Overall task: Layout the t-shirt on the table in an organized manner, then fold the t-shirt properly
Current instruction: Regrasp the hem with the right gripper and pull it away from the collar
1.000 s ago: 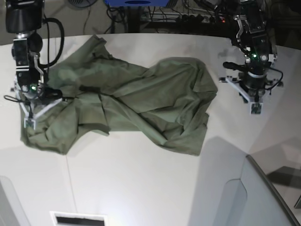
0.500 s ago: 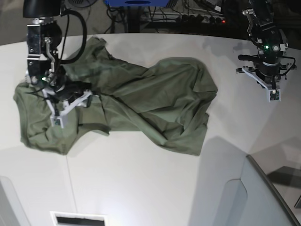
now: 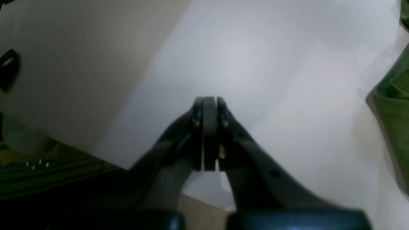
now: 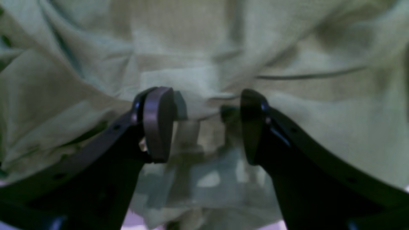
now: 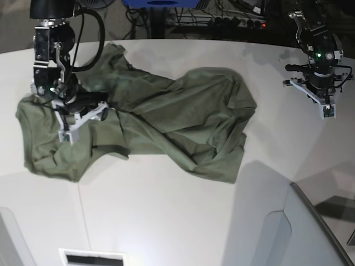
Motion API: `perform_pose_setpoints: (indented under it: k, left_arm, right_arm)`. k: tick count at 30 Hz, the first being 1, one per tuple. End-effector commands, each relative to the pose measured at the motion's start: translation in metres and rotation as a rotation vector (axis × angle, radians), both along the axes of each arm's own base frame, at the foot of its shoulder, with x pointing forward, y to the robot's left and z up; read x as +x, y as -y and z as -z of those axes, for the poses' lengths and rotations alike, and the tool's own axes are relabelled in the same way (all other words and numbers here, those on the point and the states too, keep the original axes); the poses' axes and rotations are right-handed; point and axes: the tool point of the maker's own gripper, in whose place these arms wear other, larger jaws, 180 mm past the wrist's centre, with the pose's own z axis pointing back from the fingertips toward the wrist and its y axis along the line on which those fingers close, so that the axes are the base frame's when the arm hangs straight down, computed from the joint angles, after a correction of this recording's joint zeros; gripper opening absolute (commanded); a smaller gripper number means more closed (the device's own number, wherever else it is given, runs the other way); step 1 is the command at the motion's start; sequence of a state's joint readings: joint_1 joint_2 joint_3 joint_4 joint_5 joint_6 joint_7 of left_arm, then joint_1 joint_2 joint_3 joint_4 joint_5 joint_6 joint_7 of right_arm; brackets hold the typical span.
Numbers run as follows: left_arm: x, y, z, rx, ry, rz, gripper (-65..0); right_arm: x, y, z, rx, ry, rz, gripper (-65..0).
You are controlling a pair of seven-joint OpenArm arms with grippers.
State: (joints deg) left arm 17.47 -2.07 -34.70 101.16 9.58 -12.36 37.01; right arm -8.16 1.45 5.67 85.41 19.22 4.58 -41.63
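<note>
Base view: crumpled t-shirt (image 5: 166, 122) on table (image 5: 166, 221), right gripper (image 4: 204, 124) open above.

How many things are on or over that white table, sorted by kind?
T-shirt: 1, green, crumpled on the table.
Grippers: 2, the right gripper open over the cloth, the left gripper shut over bare table.
Grey panel: 1.
Total: 4.

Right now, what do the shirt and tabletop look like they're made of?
The t-shirt: soft woven or knit fabric, likely cotton, matte olive; it drapes in loose wrinkles and folds. The table: hard, smooth white surface, matte, maybe laminate or painted board; it shows thin seam lines and only diffuse glare.
</note>
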Motion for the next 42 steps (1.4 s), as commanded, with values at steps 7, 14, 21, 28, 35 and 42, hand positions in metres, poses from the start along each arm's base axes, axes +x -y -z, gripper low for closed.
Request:
perform_pose_setpoints:
  k: [7, 14, 21, 28, 35, 42]
  left_arm:
    - [0.006, -0.004, -0.011, 0.025, 0.034, 0.005, -65.0]
    - [0.005, -0.004, -0.01, 0.025, 0.033, 0.003, -65.0]
    - [0.0, -0.006, -0.002, 0.013, 0.012, -0.009, -65.0]
    - [-0.001, -0.008, 0.0, 0.014, 0.007, -0.01, -65.0]
    - [0.001, -0.01, -0.003, 0.026, 0.008, -0.008, -65.0]
    - [0.0, -0.01, -0.003, 0.028, 0.006, -0.007, -65.0]
  right_arm:
    - [0.007, 0.003, -0.008, -0.001, 0.035, 0.003, -33.2]
    - [0.011, 0.002, -0.01, 0.001, 0.047, -0.002, -33.9]
    - [0.016, -0.01, -0.002, 0.032, 0.026, -0.018, -61.5]
    - [0.052, -0.017, -0.027, 0.041, 0.118, -0.078, -65.0]
    - [0.117, -0.001, -0.059, 0.015, 0.205, -0.068, -65.0]
    - [0.187, 0.053, -0.063, -0.034, 0.326, 0.038, -65.0]
